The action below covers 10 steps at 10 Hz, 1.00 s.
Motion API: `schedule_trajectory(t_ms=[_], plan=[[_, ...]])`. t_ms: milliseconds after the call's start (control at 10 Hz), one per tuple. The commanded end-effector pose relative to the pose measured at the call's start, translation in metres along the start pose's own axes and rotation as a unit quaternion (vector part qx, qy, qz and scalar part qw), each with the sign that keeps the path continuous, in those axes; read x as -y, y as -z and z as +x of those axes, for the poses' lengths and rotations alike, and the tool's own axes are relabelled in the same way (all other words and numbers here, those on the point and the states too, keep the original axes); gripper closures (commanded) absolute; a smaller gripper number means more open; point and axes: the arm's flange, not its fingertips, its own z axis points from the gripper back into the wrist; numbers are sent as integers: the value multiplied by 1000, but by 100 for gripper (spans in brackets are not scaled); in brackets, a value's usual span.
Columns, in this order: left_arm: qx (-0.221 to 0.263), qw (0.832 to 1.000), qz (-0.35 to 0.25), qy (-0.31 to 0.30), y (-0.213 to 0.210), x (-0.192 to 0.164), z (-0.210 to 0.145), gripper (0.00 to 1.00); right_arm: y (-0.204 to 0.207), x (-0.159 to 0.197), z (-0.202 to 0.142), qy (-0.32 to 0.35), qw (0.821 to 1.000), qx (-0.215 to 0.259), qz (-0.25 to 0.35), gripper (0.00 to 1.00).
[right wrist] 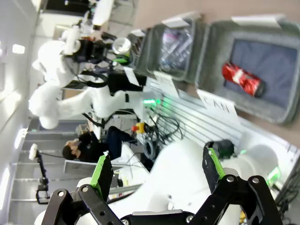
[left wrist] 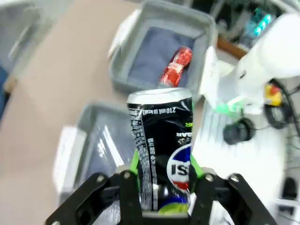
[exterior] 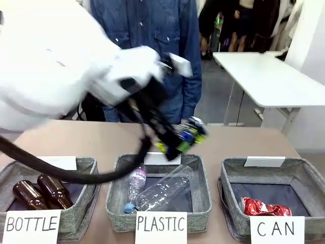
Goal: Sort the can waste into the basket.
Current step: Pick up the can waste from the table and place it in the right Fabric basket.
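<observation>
Labels: I read "CAN" on the basket (exterior: 304, 179), "PLASTIC" and "BOTTLE" on its neighbours.
Left gripper (left wrist: 161, 180): clenched on my Pepsi can (left wrist: 161, 145).
Right gripper (right wrist: 157, 171): released, holding nothing.
In basket: red can (exterior: 264, 207).

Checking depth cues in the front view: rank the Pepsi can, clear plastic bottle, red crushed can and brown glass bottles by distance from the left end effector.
1. Pepsi can: held in the left end effector.
2. Clear plastic bottle: just below, middle basket.
3. Red crushed can and brown glass bottles: outer baskets, right and left; the red can is closer.

Crushed red can (exterior: 264, 207) lying in the CAN basket (exterior: 231, 175); Pepsi can (left wrist: 161, 150) (dark blue, silver-topped) aloft.
</observation>
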Motion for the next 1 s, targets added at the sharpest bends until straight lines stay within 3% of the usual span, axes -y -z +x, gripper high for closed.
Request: schedule_trajectory(t_ms=[0,100,300,500,900], plan=[[61,990,-87,92,54,2,20,61,0,-17,23,-26,1000,7,16,0],[57,985,-127,103,86,33,36,61,0,-17,23,-26,1000,7,16,0],[48,978,-122,164,131,75,56,61,0,-17,23,-26,1000,7,16,0],[38,970,-124,207,174,73,73,61,0,-17,23,-26,1000,7,16,0],[15,980,-66,185,227,43,83,61,0,-17,23,-26,1000,7,16,0]])
